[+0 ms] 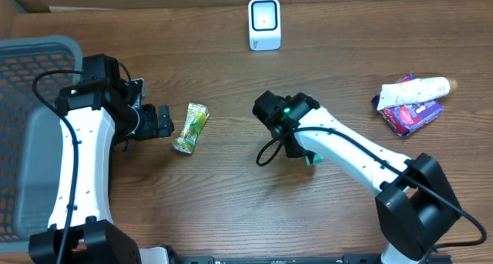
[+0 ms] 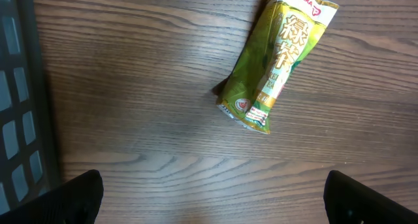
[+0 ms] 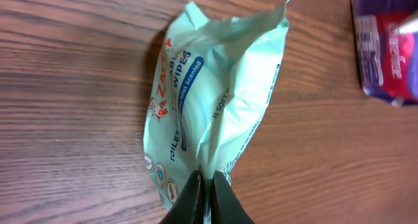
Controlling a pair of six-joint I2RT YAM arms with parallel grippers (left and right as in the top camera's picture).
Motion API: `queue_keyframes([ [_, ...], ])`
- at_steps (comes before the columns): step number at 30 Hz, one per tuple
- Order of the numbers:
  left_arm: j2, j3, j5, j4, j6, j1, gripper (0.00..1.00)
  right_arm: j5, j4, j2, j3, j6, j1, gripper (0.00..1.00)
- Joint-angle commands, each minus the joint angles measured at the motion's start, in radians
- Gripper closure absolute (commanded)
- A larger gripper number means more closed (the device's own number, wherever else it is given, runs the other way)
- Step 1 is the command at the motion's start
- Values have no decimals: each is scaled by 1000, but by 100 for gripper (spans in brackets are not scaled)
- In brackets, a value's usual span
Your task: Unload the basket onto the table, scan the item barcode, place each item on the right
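A mint-green pack of toilet wipes [image 3: 212, 100] hangs by its crimped edge from my right gripper [image 3: 204, 185], which is shut on it just above the table. In the overhead view only a sliver of the pack [image 1: 311, 159] shows under the right arm. The white barcode scanner [image 1: 264, 23] stands at the far middle of the table, well beyond the pack. My left gripper [image 1: 158, 121] is open and holds nothing. A green tea packet [image 2: 277, 61] lies flat just ahead of its fingers [image 2: 85, 194].
A grey mesh basket [image 1: 31, 79] fills the left side, its wall close to the left gripper [image 2: 16, 119]. At the right lie a purple packet [image 1: 412, 114] and a white tube [image 1: 420, 89]. The purple packet [image 3: 385, 48] also shows beyond the wipes.
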Motion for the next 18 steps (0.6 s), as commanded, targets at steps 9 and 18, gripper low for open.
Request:
queue_keyframes([
  [9,6,6,6,0,16,4,0,-64,141,5,25,-213,138,87],
  [18,6,6,6,0,16,4,1,-294,272,5,27,-220,198,64],
])
